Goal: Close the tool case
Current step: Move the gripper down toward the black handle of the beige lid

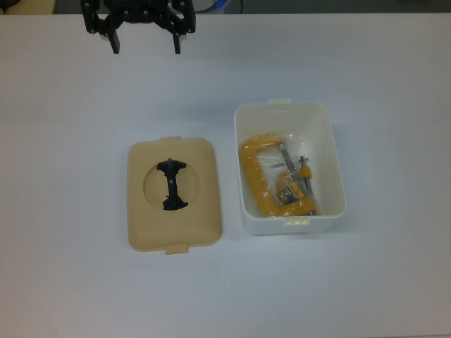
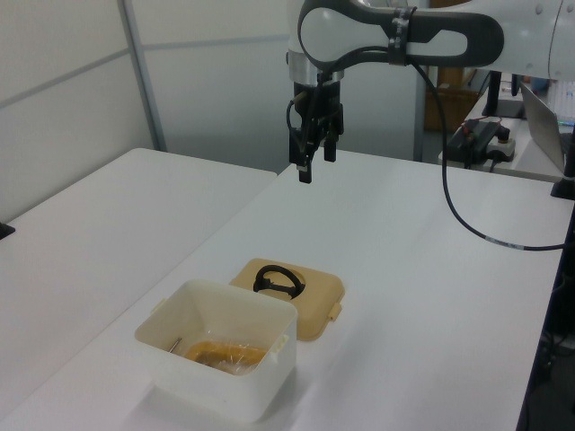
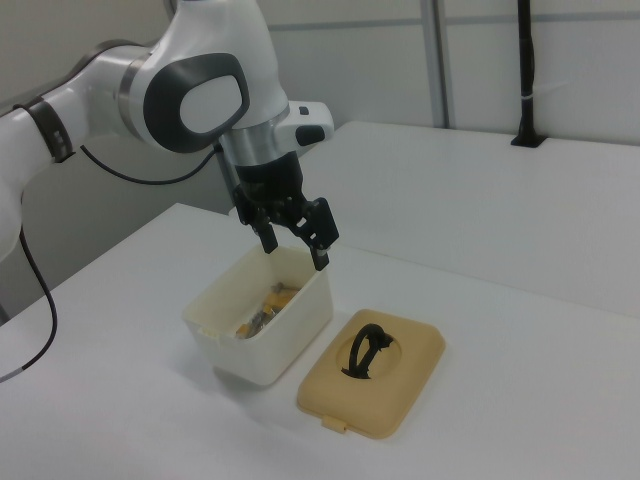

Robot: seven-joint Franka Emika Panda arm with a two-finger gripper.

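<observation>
sitting open on the white table (image 1: 70, 105), the box (image 1: 331, 134) and its lid (image 1: 141, 225) lie side by side, just apart and not touching. in the top view the lid is on the left and the box on the right. the lid is tan, lying flat with its round recess facing up, and a black handle (image 1: 170, 184) stands in that recess. small latch tabs stick out from the lid's short edges and from the box's rim. inside the box rests a yellow clamp (image 1: 255, 176) wrapped in clear plastic, with a metal screw running along the top view's right side of it.

the gripper (image 1: 146, 42) hangs in the air at the top edge of the top view, well apart from both parts, up and to the left of the lid. its two black fingers (image 1: 113, 41) are spread wide with nothing between them. in the right view it shows against the box's far rim, pointing down; the left view shows it high above the table, well beyond the lid. a black cable (image 2: 467, 215) hangs in a loop from the arm (image 2: 395, 36), clear of the table in the left view.
</observation>
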